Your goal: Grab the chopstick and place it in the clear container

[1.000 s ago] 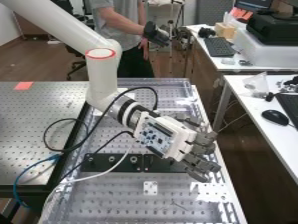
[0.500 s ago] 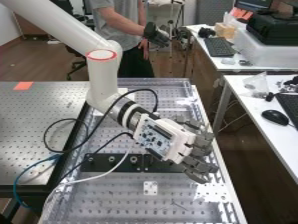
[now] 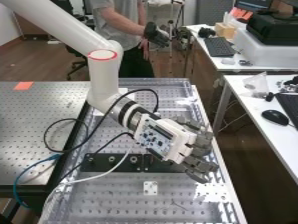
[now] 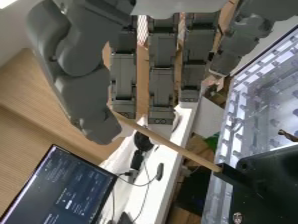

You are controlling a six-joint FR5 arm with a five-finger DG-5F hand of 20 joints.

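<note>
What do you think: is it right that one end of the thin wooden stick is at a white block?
Not quite: in the wrist view the block is black. One end of the thin wooden stick is indeed at it.

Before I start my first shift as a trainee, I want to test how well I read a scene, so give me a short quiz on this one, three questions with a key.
1. True or false: the fingers of the hand are curled up into a tight fist.
2. In the wrist view, what does the lower end of the chopstick meet?
A) a keyboard
B) a black part
C) a cardboard box
3. Fill in the colour: in the high view, the computer mouse at the right is ____.

Key: 1 false; 2 B; 3 black.
</note>
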